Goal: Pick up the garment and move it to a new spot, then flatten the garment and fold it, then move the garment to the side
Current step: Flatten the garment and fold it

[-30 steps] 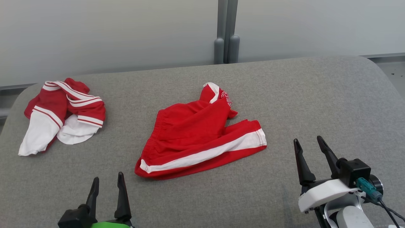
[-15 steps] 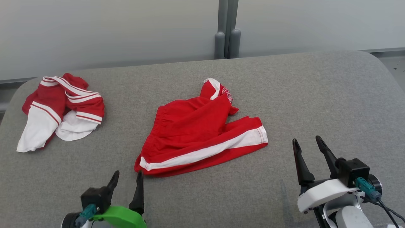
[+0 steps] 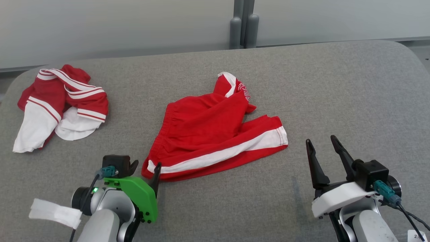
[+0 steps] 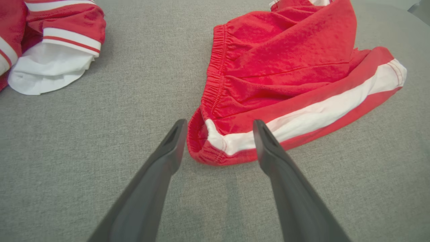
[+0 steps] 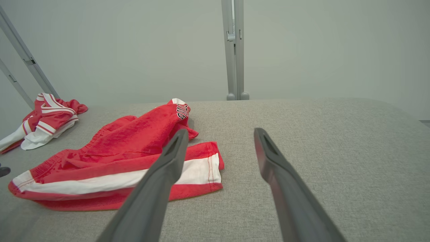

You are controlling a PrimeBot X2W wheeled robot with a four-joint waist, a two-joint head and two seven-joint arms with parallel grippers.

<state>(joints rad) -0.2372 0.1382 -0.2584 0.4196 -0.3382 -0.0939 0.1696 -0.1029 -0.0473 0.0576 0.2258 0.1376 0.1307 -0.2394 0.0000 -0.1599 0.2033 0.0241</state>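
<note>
left wrist view: left pincer (image 4: 219,123) wide, empty, aimed at waistband corner of red shorts (image 4: 285,70), mid worktop (image 4: 100,141). right pincer (image 3: 319,139) wide, empty. cloth likely soft, light, limp; pinch elastic waistband corner.

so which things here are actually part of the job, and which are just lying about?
In the job:
red shorts with white stripe, mid-surface
left gripper, open, lined up on the shorts' waistband corner
right gripper, open, off to the shorts' right
grey padded surface, the work area

Just lying about, likely:
crumpled red-and-white garment, far left
grey post behind the surface
</note>
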